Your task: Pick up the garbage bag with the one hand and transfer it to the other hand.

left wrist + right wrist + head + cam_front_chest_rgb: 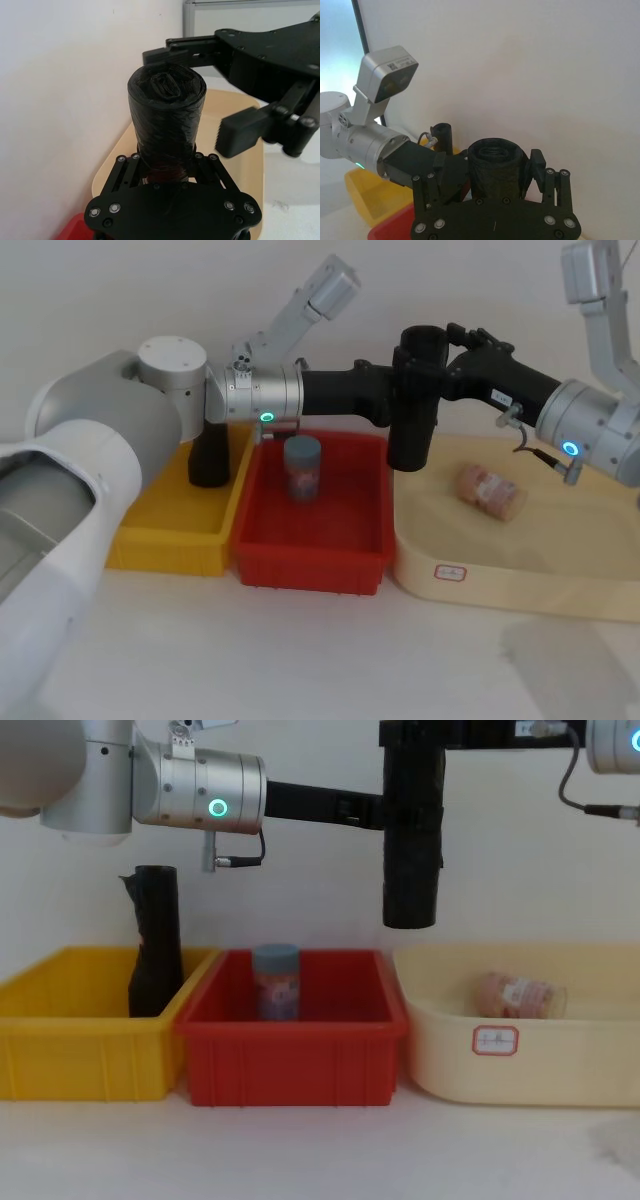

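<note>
Going left to right: yellow bin (165, 535) has the spare ragged roll (209, 455) standing in it, red bin (312, 540) has a small jar (302, 468), cream tray (520, 560) has a wrapped snack (490, 490). My left end effector (167, 167) is clamped on the garbage bag (413, 405), holding it up in the air over the gap between red bin and tray, so the other side can get at it. The right end effector (200, 95) sits around the top with fingers (240, 132) apart, not gripping as far as I can see. Roll hangs upright, long axis vertical, flat end up.
</note>
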You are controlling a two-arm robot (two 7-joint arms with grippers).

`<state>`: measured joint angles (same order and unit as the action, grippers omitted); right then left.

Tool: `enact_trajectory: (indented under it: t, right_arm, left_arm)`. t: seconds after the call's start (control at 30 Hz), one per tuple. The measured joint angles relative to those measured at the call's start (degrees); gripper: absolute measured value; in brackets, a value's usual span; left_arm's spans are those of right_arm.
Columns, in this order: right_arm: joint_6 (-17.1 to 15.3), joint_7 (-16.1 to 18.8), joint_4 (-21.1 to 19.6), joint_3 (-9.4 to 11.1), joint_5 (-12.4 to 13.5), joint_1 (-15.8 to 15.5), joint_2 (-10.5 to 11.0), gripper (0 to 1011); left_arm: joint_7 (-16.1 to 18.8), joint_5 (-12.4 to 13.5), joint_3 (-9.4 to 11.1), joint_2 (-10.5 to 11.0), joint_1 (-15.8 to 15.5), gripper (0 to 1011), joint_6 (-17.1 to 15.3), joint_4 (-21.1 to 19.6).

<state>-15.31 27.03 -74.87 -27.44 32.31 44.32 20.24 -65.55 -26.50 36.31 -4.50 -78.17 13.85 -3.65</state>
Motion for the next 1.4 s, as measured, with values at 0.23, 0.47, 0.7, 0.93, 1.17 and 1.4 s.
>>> enact_trajectory:
  t: [0.23, 0.47, 0.7, 0.93, 1.17, 1.4]
  right_arm:
    - [0.27, 0.16, 2.49, -1.11, -1.03, 1.64, -0.83, 1001]
    - [0.45, 0.04, 4.78, -1.99, -2.28, 3.1, -1.68, 1001]
    - [0.69, -0.44, 6.58, -2.75, -3.73, 4.22, -2.42, 1001]
    - [0.76, -0.86, 7.79, -3.22, -4.88, 5.0, -3.04, 1001]
    - [0.76, -1.09, 8.61, -3.42, -5.69, 5.51, -3.58, 1001]
    - [0.74, -1.21, 9.1, -3.46, -6.24, 5.83, -3.95, 1001]
  left_arm:
    - [0.01, 0.0, 0.0, 0.0, 0.0, 394, 0.0, 0.01]
    - [0.0, 0.0, 0.0, 0.0, 0.0, 394, -0.01, 0.0]
    - [0.01, 0.0, 0.0, 0.0, 0.01, 394, -0.01, 0.0]
    - [0.01, 0.0, 0.0, 0.0, 0.01, 394, -0.01, 0.0]
    - [0.01, 0.0, 0.0, 0.0, 0.01, 394, -0.01, 0.0]
    - [0.01, 0.0, 0.0, 0.0, 0.01, 394, -0.01, 0.0]
